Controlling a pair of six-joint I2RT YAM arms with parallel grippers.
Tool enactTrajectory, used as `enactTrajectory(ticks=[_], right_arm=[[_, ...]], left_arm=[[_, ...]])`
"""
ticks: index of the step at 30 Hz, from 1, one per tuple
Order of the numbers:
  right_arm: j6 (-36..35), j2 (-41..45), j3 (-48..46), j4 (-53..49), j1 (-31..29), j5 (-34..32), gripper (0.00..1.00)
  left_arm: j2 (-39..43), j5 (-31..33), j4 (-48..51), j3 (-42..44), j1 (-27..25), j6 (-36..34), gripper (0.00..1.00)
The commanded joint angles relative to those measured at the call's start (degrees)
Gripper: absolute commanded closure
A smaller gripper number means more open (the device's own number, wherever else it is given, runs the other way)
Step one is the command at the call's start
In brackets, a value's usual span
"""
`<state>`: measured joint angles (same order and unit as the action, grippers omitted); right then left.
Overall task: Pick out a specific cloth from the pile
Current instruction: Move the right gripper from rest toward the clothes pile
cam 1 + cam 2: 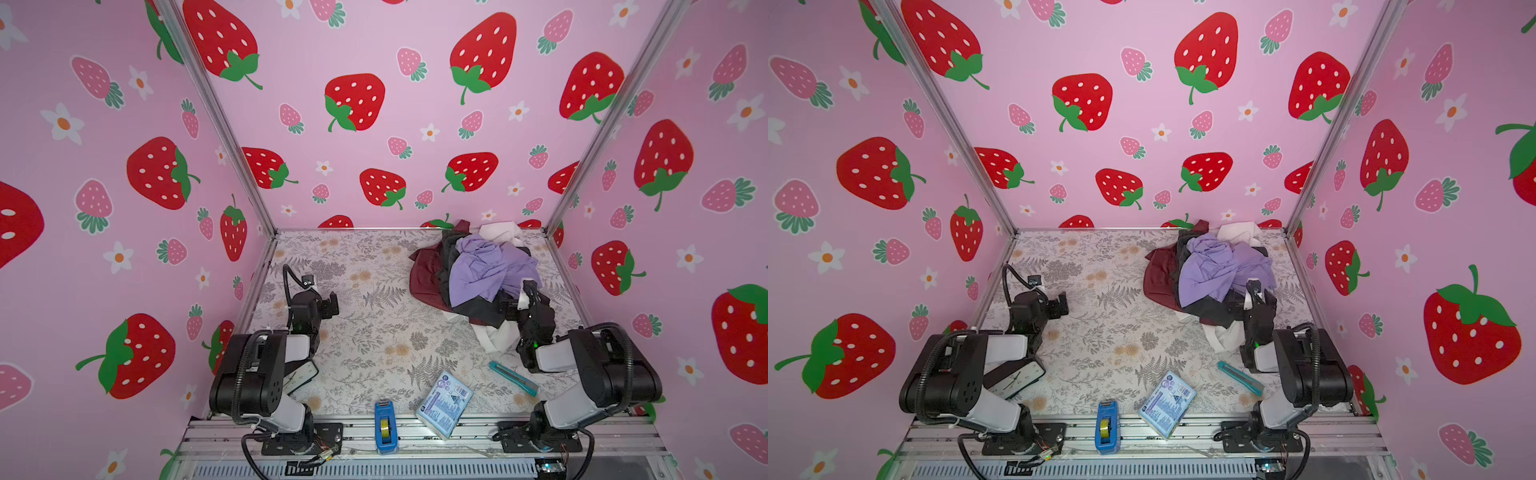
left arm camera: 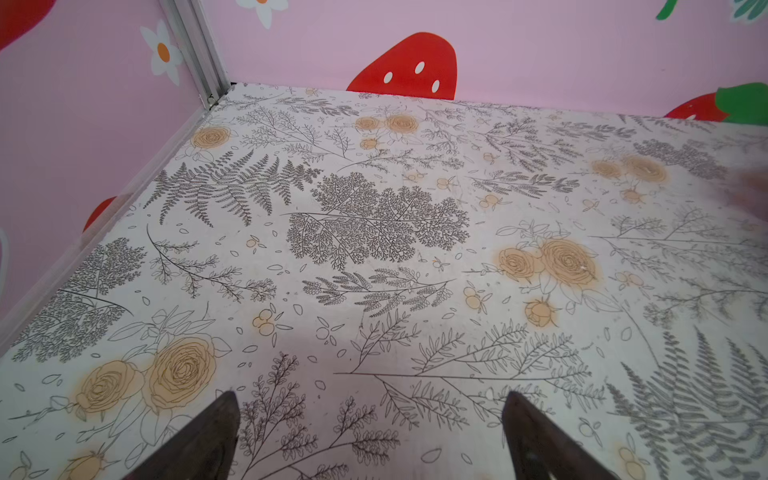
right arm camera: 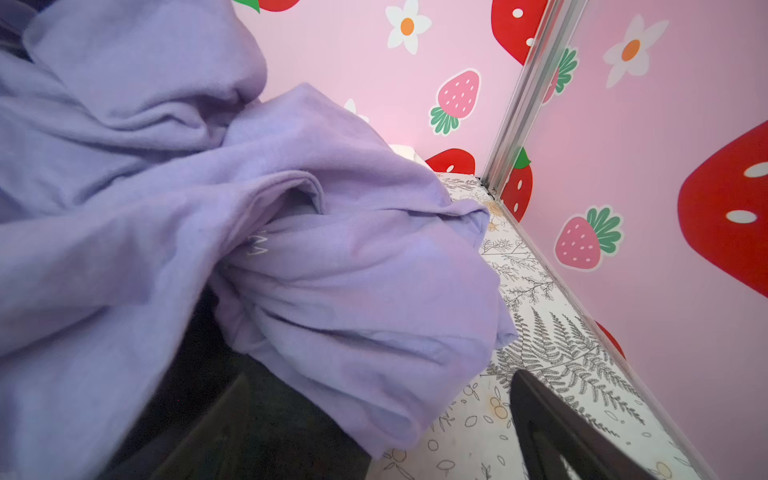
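Observation:
The pile (image 1: 478,278) (image 1: 1212,278) lies at the back right of the table in both top views. The cloth (image 1: 424,276) (image 1: 1158,276), dark red, shows along the pile's left side, partly under a black cloth (image 1: 482,309). A lavender cloth (image 1: 486,266) (image 3: 291,249) lies on top. My right gripper (image 1: 525,293) (image 3: 382,374) is open at the pile's near right edge, with a lavender fold and black fabric between its fingers; the dark red cloth is hidden in the right wrist view. My left gripper (image 1: 332,301) (image 2: 370,392) stands open over bare table, far left of the pile.
White fabric (image 1: 496,336) sticks out at the pile's near side and at the back (image 1: 498,232). A teal utility knife (image 1: 513,377), a tissue pack (image 1: 444,403) and a blue tape dispenser (image 1: 385,426) lie near the front edge. Pink walls close three sides.

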<state>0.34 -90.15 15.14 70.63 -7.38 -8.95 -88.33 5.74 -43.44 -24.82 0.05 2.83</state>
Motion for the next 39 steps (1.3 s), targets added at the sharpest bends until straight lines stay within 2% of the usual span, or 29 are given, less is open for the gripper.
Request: enactTrajectory(ticks=[1,35,36,39], right_arm=[[-0.1,-0.3,0.5,0.7,0.4,0.2,0.0],[0.0,0.1,0.1,1.5,0.3,-0.2,0.0],[0.5,0.6,0.5,0.8,0.1,-2.1,0.0],[0.6,5.8,4.3,-10.5,-0.2,-4.2,0.0]], left_arm=[[-0.4,-0.3,-0.6,-1.2,0.1,0.0,0.01],[-0.2,0.2,-0.8,-1.2,0.1,0.2,0.01],[0.9,2.2,3.3,-2.8,0.0,1.2,0.01],[5.9,5.9,18.8,-9.6,0.1,2.4,0.0]])
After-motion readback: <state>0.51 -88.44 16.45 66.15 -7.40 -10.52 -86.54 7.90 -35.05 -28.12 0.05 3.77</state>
